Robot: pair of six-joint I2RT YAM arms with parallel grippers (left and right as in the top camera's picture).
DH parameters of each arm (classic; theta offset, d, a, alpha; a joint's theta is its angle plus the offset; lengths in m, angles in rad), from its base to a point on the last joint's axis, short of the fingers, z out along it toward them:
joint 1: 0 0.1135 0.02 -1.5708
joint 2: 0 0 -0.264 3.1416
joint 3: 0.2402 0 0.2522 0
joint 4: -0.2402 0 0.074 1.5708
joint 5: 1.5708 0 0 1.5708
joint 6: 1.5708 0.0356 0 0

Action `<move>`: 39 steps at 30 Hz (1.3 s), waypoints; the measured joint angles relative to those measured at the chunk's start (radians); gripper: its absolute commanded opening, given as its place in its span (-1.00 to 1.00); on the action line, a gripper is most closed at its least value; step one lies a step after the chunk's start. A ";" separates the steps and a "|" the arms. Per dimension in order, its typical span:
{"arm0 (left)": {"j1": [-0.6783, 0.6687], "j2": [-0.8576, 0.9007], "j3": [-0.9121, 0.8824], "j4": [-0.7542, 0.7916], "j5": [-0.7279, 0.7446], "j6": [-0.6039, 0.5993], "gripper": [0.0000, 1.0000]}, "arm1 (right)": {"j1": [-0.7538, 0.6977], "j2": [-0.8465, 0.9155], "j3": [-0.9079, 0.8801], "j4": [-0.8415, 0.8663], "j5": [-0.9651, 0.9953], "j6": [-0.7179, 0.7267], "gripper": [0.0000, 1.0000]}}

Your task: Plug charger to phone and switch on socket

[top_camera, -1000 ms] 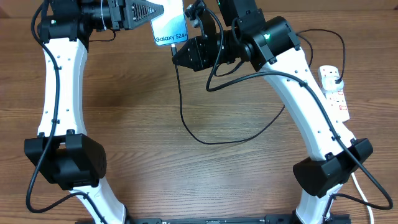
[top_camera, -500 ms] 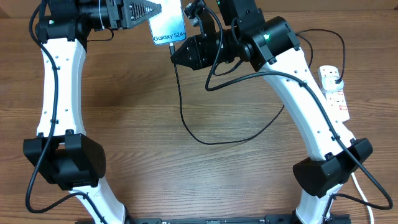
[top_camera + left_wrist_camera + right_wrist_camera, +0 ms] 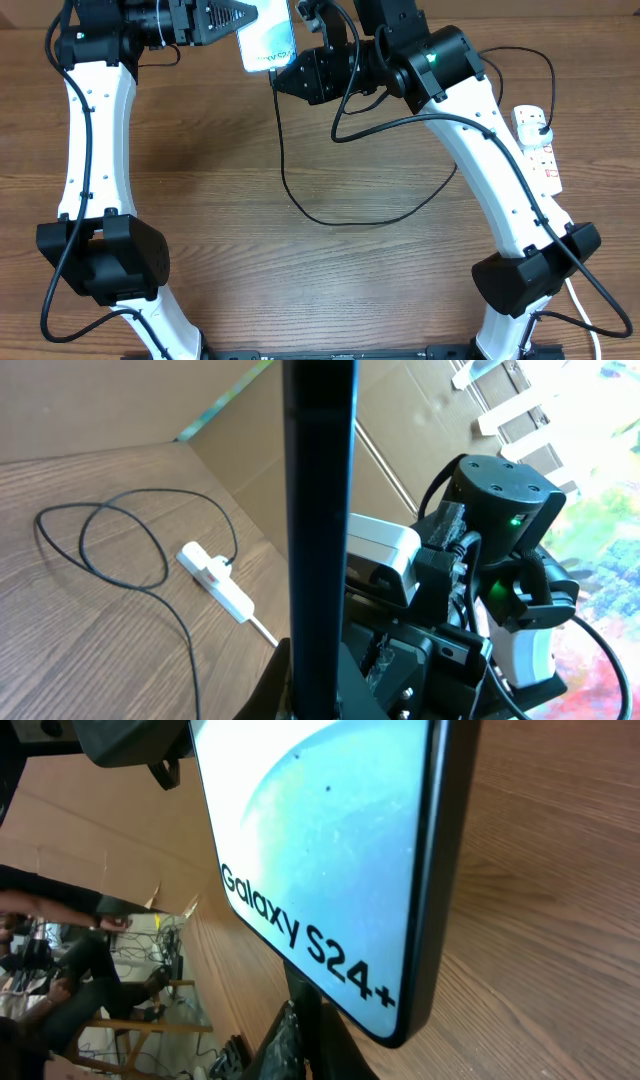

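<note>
The right wrist view reads "Galaxy S24+" in black on the pale blue screen of the phone (image 3: 320, 840). From overhead only the tail of that writing shows, because the phone (image 3: 268, 42) is lifted off the table (image 3: 300, 290) at the far middle and tipped. A second ago the whole name could be read from above; since then the phone has moved a little farther and to the left. The left claw (image 3: 243, 18) is clenched on the phone's left edge. The right claw (image 3: 281, 82) is clenched on the connector end of the charger (image 3: 330, 222), just under the phone's near edge, and has followed it. Whether the tip is in the port cannot be told. The cable hangs down, loops over the table and runs right to the socket (image 3: 537, 143), where its white plug sits; its loop now lies slightly more to the left. The socket's red markings are too small to read.
</note>
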 measured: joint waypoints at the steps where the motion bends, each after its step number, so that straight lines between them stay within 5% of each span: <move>1: 0.000 0.000 0.000 0.000 0.000 0.000 -0.92 | 0.000 0.000 0.000 0.000 0.000 0.000 -0.93; 16: 0.000 0.000 0.000 0.000 0.000 -0.014 -0.92 | -0.007 -0.005 0.000 -0.005 0.001 0.018 -0.92; 20: -0.004 0.000 0.000 -0.001 0.001 0.010 -0.92 | -0.019 -0.006 0.000 -0.038 0.002 0.021 -0.71; 27: -0.005 0.000 0.000 -0.004 -0.005 0.043 -0.92 | -0.063 -0.006 0.000 -0.105 0.022 0.022 -0.67; 32: -0.005 0.000 -0.010 -0.031 -0.058 0.070 -0.92 | -0.084 -0.007 0.000 -0.162 0.043 0.025 -0.28; 39: -0.005 0.000 -0.148 -0.212 -0.256 0.167 -0.92 | -0.152 -0.010 0.000 -0.272 0.079 0.022 -0.28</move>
